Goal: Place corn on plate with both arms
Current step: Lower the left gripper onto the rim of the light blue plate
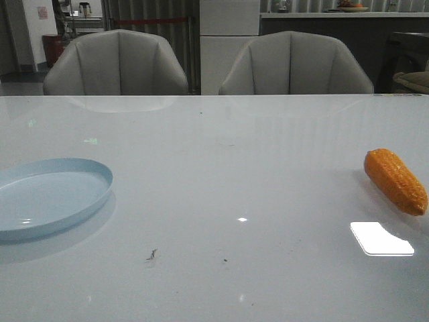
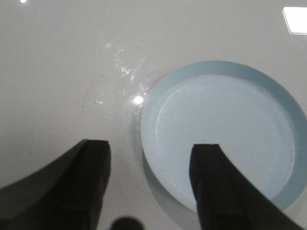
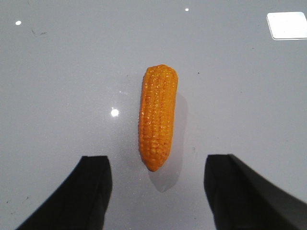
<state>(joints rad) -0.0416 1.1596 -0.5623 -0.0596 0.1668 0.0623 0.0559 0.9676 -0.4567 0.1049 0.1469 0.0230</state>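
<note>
The orange corn lies on the white table at the far right in the front view. The pale blue plate sits empty at the far left. No gripper shows in the front view. In the right wrist view my right gripper is open and empty above the table, the corn lying lengthwise just ahead of the gap between its black fingers, its tapered tip nearest them. In the left wrist view my left gripper is open and empty, one finger over the rim of the plate.
The white table reflects ceiling lights as bright patches. Two grey chairs stand behind its far edge. A few dark specks lie near the front.
</note>
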